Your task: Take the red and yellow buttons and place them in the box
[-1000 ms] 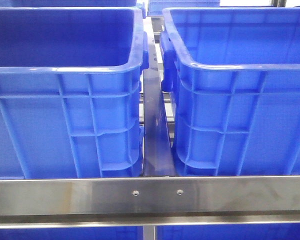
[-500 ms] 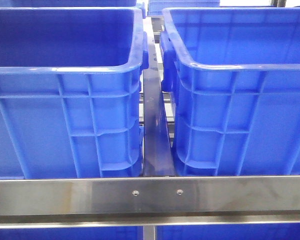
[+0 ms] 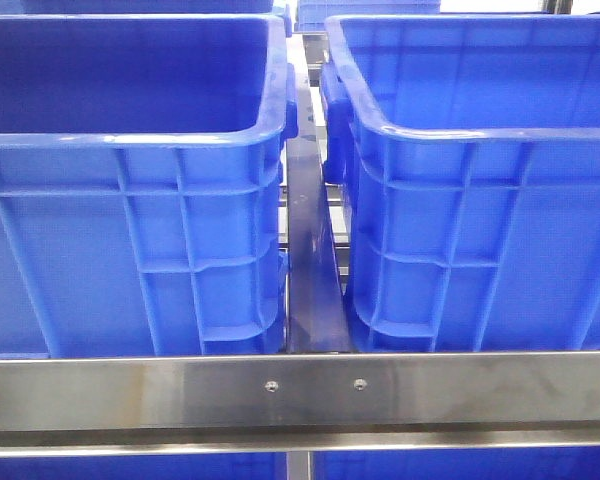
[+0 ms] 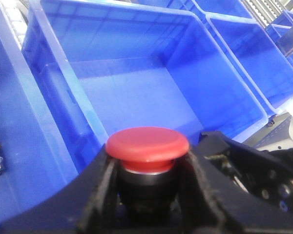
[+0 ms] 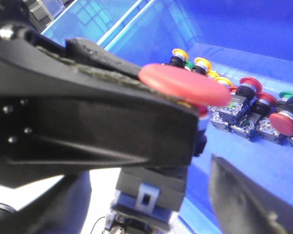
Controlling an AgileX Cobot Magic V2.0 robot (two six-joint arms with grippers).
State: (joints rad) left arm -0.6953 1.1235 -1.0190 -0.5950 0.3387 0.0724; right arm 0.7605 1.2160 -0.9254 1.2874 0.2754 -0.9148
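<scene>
Red button (image 4: 147,146): clamped between the left gripper's (image 4: 149,195) jaws, held over an open blue bin (image 4: 136,92). Second red button (image 5: 183,87): gripped by the right gripper (image 5: 151,141) above a bin floor, loose buttons (image 5: 249,109) clustered near its far wall.

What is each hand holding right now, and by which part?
Left hand: a red button, gripped by the black body under its cap. Right hand: another red-capped button, apparently gripped by its body below the cap.
</scene>
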